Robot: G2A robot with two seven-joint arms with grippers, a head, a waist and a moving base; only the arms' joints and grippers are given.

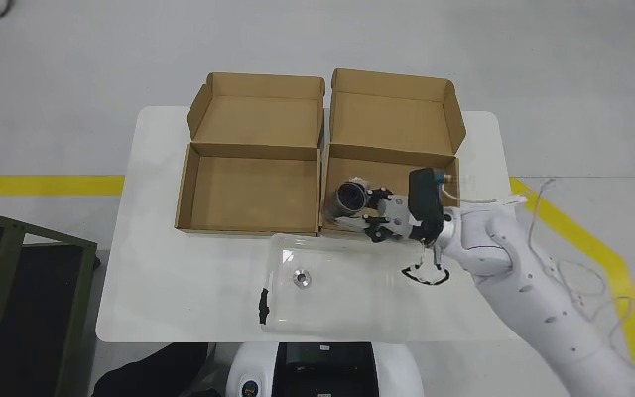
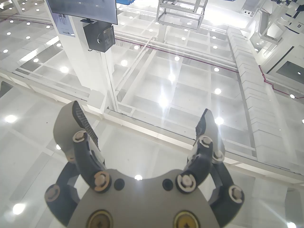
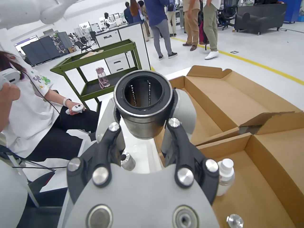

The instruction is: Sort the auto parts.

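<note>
Task status: in progress, judged to be about mid-way. The right gripper (image 3: 143,112) is clenched on a linear bearing (image 3: 140,123), a dark metal cylinder with an open bore. In the top view the bearing sits over the left end of the right box (image 1: 392,174), close to the wall beside the left box (image 1: 248,194). Which box it is meant for cannot be told. Parts judged already sorted: a white bottle-shaped part (image 3: 225,176) and a small metal piece (image 3: 235,220) lie on the floor of the right box. The left box presents bare cardboard floor. Parts judged outstanding: a small metal part (image 1: 303,279) lies in the clear tray (image 1: 337,298). A dark part (image 1: 264,305) lies at the tray's left front edge. The dark part is too small to identify. The left gripper (image 2: 142,117) is released, holds nothing, and points up toward the ceiling, away from the worktop. Remaining work, as judged: deposit the bearing in its box, then clear the tray and its surroundings.
</note>
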